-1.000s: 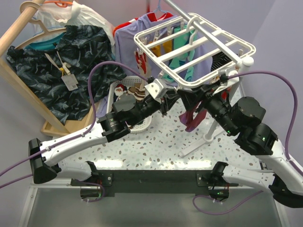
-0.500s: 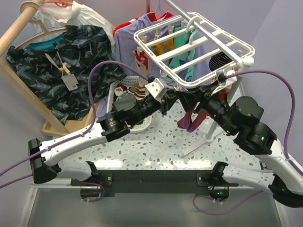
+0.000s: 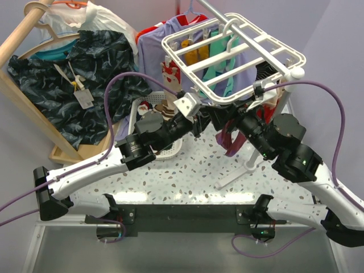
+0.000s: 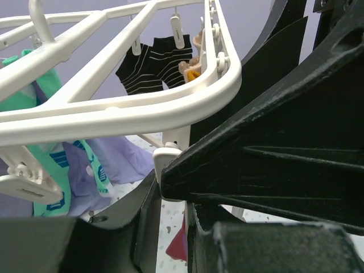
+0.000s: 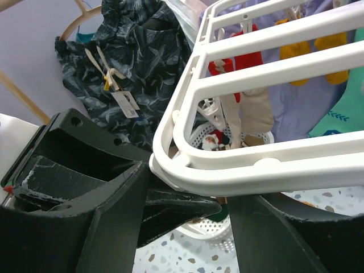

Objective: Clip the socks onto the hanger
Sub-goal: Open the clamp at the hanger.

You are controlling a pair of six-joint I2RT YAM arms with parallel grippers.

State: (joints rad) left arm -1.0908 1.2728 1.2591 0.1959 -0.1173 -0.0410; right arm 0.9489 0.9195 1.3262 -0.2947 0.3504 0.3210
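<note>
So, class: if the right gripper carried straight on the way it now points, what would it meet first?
Probably the left gripper, whose dark fingers sit just ahead under the white hanger's curved rim. Beyond that lie the slotted basket and the dark patterned shirt, though depth is hard to judge.

Maroon sock (image 3: 230, 138) mostly hidden behind right pincer (image 3: 232, 116); hanger (image 3: 227, 54) near rim covers both pincers' tips.

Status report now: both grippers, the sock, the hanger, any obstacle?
Left gripper shut on a white clip under the hanger. Right gripper under the frame beside the maroon sock; grip not visible. Sock hangs, not seen clipped. Arms crowded together.
</note>
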